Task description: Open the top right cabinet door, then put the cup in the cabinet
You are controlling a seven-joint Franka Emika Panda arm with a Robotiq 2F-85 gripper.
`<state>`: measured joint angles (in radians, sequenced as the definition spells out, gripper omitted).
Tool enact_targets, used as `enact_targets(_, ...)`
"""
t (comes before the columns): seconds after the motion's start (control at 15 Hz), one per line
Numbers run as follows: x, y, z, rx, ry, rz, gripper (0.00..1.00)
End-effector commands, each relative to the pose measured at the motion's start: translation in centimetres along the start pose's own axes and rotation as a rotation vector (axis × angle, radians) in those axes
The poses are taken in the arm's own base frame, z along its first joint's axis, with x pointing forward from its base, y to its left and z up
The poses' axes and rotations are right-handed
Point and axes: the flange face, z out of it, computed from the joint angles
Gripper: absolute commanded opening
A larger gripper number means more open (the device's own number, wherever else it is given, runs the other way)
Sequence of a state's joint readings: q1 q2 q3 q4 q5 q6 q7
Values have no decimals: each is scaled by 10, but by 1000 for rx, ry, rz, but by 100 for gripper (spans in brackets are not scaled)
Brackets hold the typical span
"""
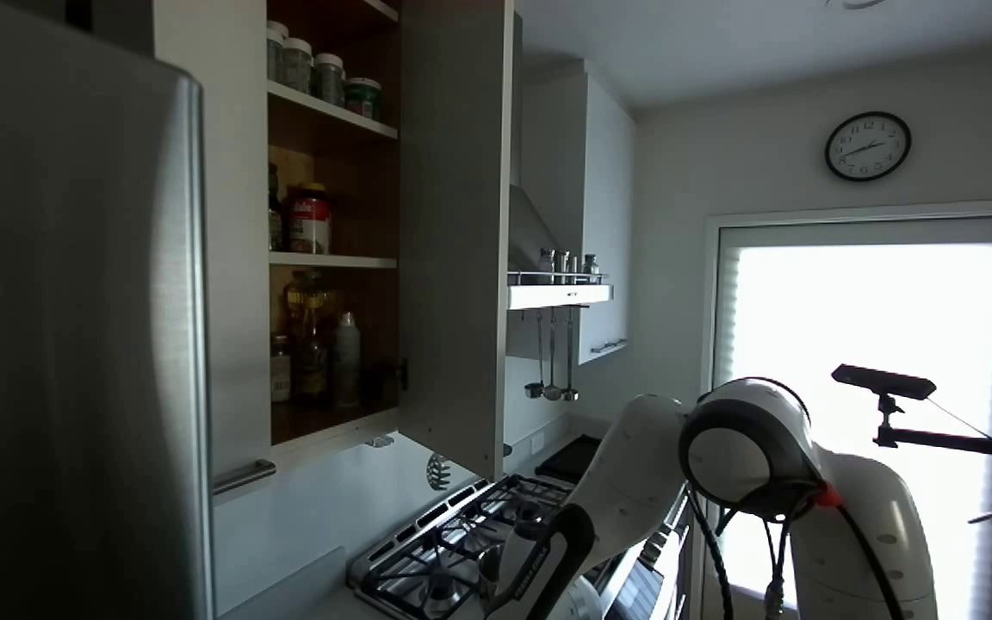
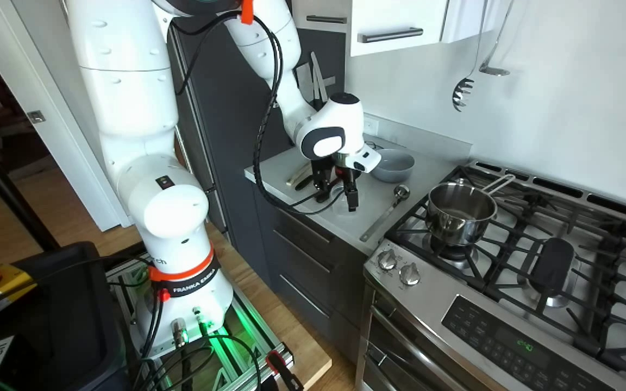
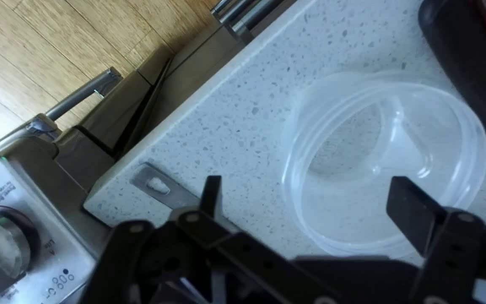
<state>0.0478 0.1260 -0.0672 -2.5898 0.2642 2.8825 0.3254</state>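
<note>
The cup (image 3: 344, 202), a clear whitish round plastic tub, stands on the counter in the wrist view. It also shows faintly between my fingers in an exterior view (image 2: 340, 203). My gripper (image 3: 306, 185) is open and empty, pointing down over the cup, and also shows in an exterior view (image 2: 337, 196). In the wrist view the left finger is beyond the cup's rim and the right finger overlaps its opening. I cannot tell whether they touch. The top right cabinet door (image 1: 453, 215) stands wide open. The cabinet (image 1: 332, 260) shows brown shelves with jars and bottles.
A dark-handled utensil (image 3: 462, 63) lies close beside the cup. A metal ladle (image 2: 383, 217) and a grey bowl (image 2: 393, 165) are nearby. A steel pot (image 2: 461, 214) stands on the stove (image 2: 427, 296). The steel fridge (image 1: 74, 344) stands beside the cabinet.
</note>
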Motion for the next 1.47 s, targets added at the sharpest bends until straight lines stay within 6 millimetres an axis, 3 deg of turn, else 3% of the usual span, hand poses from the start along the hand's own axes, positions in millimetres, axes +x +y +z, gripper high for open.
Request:
enact_targets(0.0, -1, 0, 10, -20, -13, 71, 74)
enact_targets(0.33, -2, -3, 17, -27, -27, 146, 33)
enact_targets(0.67, -1, -4, 19, -34, -37, 194, 0)
enact_targets(1.0, 0, -3, 11, -45, -19, 209, 2)
enact_targets(1.4, 2, -1, -13, -116, 59, 53, 2)
